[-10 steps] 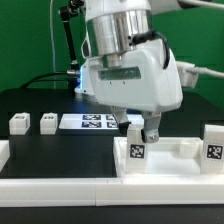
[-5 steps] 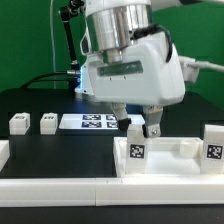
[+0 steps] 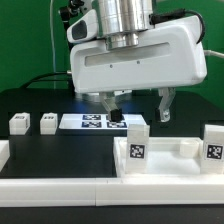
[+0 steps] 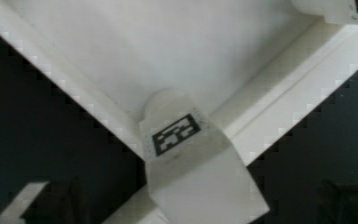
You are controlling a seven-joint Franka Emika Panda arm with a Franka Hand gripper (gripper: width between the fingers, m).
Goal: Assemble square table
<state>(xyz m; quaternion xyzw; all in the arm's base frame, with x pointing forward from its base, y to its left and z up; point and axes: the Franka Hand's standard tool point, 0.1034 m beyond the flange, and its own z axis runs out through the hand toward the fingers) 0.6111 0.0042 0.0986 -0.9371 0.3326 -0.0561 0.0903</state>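
The white square table top (image 3: 170, 160) lies at the front right, underside up. One tagged white leg (image 3: 136, 140) stands upright at its near left corner, and a second leg (image 3: 213, 143) stands at the right. Two more short legs (image 3: 18, 123) (image 3: 47, 122) stand loose on the black table at the left. My gripper (image 3: 138, 110) hangs just above the first leg, open, with a finger on each side and nothing held. In the wrist view that leg (image 4: 179, 135) rises from the corner of the top (image 4: 140, 50), between the dark finger edges.
The marker board (image 3: 92, 122) lies flat behind the table top, under the gripper body. A long white bar fence (image 3: 50, 185) runs along the front edge. A black stand and cables are at the back left.
The gripper has turned about its vertical axis and risen a little. Its fingers, close beside the leg's top before, now stand wide apart above it. The leg has stayed upright in place.
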